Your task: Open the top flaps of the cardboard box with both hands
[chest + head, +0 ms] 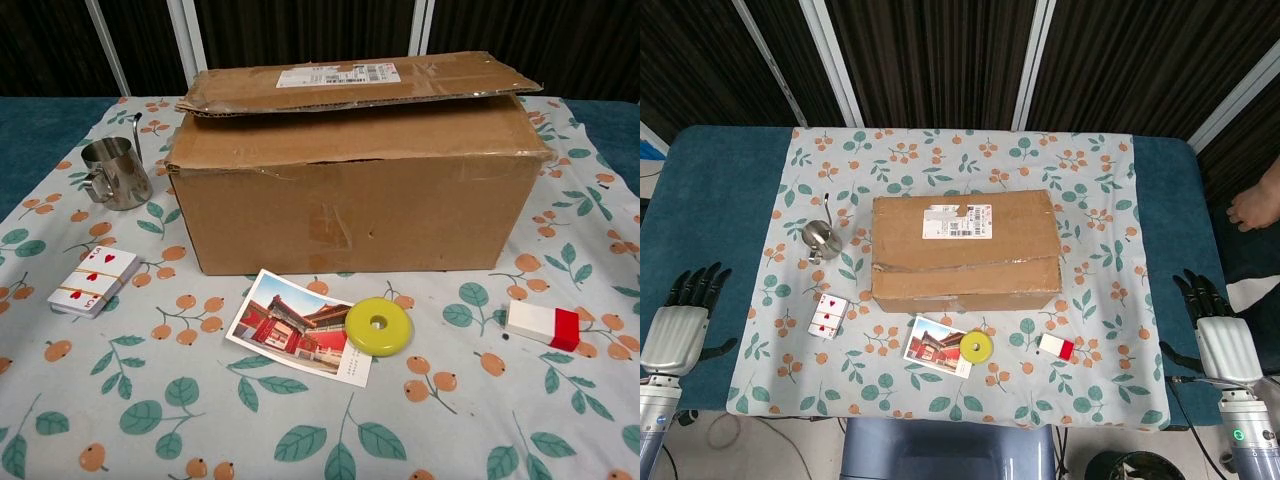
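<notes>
Cardboard box [965,250]: I see it at the middle of the bench, standing on the floral cloth [1090,190], its long side facing me.
Top flaps [360,80]: still down over the box; in my chest view the far flap with the shipping label [957,221] sits slightly raised, overlapping the near one.
Left robot hand [685,315]: held up at the left edge of the bench above the blue cover [710,200], off the cloth, well apart from the box; fingers apart and pointing away from me, holding nothing. I see it only in the head view.
Right robot hand [1218,325]: at the right edge of the bench, also above the blue cover and well apart from the box; fingers spread, nothing in them.
Metal cup [115,172]: left of the box, near its far left corner, upright, handle turned to the left.
Playing cards [93,280]: a banded deck lying flat, near and to the left of the box.
Postcard [300,325]: flat on the cloth just in front of the box, showing a red building.
Yellow ring [378,325]: lying on the postcard's right edge.
Red and white block [542,325]: near right of the box, flat on the cloth.
</notes>
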`<action>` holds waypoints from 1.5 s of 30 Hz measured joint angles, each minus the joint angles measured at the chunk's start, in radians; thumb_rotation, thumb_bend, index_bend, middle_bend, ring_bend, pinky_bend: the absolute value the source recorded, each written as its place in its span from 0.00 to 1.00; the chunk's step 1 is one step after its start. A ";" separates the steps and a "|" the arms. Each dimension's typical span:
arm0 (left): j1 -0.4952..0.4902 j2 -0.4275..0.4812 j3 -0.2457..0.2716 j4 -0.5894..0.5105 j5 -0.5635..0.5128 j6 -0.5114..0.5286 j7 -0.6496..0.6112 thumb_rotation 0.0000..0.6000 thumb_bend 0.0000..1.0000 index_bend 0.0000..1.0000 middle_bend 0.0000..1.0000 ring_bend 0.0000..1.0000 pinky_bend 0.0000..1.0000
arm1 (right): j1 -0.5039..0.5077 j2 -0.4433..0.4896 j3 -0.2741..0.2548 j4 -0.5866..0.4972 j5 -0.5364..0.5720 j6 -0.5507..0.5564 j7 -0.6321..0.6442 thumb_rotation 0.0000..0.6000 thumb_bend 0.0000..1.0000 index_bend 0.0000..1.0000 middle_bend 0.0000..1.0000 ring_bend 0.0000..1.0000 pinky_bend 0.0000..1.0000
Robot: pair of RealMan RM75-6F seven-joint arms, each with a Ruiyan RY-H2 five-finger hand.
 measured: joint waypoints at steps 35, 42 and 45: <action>-0.102 0.016 -0.087 -0.218 0.008 -0.042 0.136 1.00 0.21 0.00 0.00 0.00 0.00 | 0.011 -0.025 0.019 0.016 0.045 -0.029 -0.005 1.00 0.27 0.00 0.00 0.00 0.23; -0.246 -0.026 -0.192 -0.307 -0.114 -0.152 0.304 1.00 0.23 0.00 0.00 0.00 0.00 | 0.014 -0.027 0.024 0.007 0.081 -0.055 0.001 1.00 0.28 0.00 0.00 0.00 0.23; -0.310 -0.068 -0.229 -0.320 -0.193 -0.197 0.371 1.00 0.23 0.00 0.00 0.00 0.00 | 0.015 -0.025 0.030 0.001 0.103 -0.065 0.008 1.00 0.28 0.00 0.00 0.00 0.23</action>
